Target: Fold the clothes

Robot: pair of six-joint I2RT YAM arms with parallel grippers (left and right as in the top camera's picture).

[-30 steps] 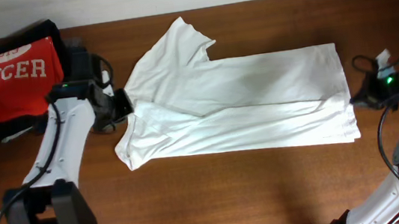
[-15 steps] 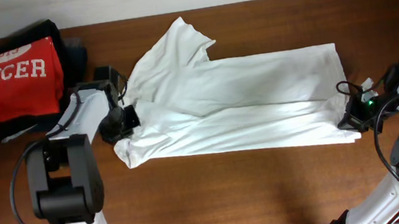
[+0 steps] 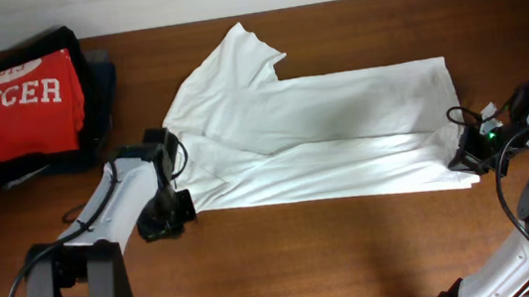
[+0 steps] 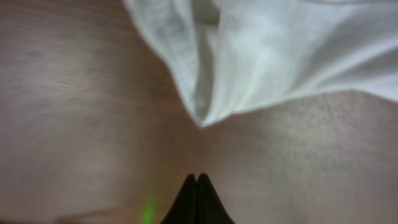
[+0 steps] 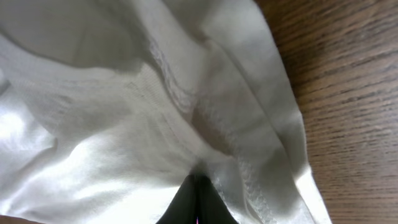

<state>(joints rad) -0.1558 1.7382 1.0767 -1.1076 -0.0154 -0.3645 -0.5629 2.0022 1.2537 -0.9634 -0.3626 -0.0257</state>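
White thin cotton short-sleeved T-shirt [image 3: 323,132] lies mid-table on the brown wooden table [image 3: 308,263], seemingly doubled lengthwise, hem to the right. The left gripper [image 4: 197,180], tips together on nothing, hangs over bare wood just short of the shirt's lower-left corner, likely lining up a grab. The right gripper [image 5: 197,183], tips also together, noses into the hem corner; whether cloth is pinched I cannot tell. Count: 1 white shirt, 2 grippers, 1 red lettered shirt [image 3: 25,106] atop 1 pile of dark navy garments [image 3: 97,78]

Plain white T-shirt [image 3: 323,132], red shirt [image 3: 25,106] with white letters, brown table [image 3: 357,258].
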